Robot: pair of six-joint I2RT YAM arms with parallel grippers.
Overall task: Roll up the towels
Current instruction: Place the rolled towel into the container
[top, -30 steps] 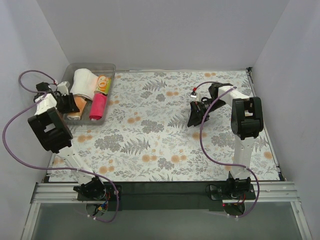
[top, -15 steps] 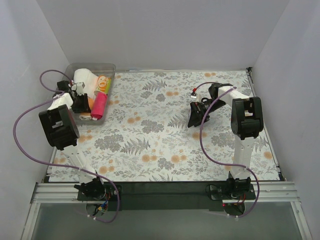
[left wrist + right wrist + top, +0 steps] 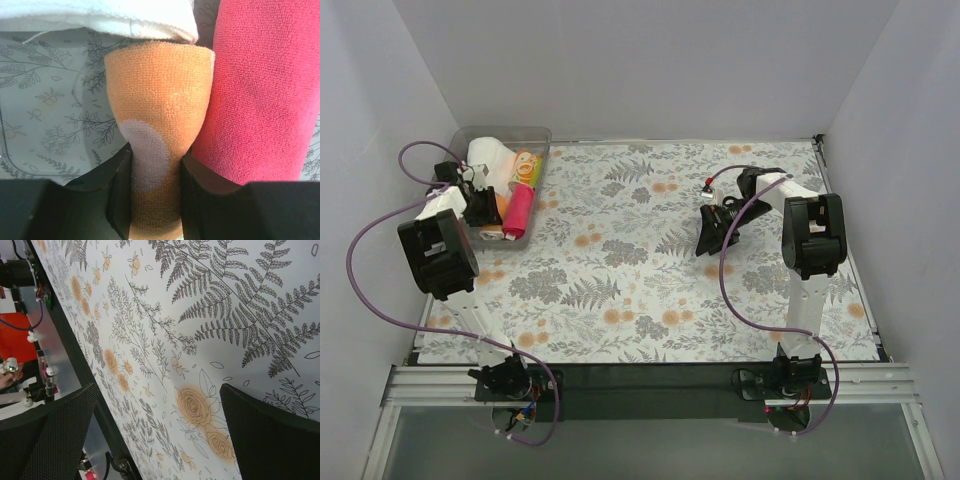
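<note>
In the clear bin [image 3: 506,129] at the back left lie several rolled towels: a white one [image 3: 492,160], a yellow patterned one [image 3: 526,165] and a magenta one [image 3: 518,208]. My left gripper [image 3: 486,212] reaches into the bin. The left wrist view shows the left gripper [image 3: 156,200] shut on an orange roll with pale spots [image 3: 160,95], pinched at its near end. That roll lies against the magenta roll [image 3: 260,90], and the white towel [image 3: 100,20] is just beyond it. My right gripper [image 3: 710,238] hovers open over the floral cloth [image 3: 165,340], nothing between its fingers [image 3: 270,430].
A grey-and-orange floral covering [image 3: 650,270] spreads over the whole table. Walls close in the left, back and right sides. The bin's clear floor [image 3: 50,115] shows to the left of the orange roll.
The left arm swung right with the orange roll, bringing it beside the magenta roll in the bin, then slowed almost to a stop. The right arm has not moved.
</note>
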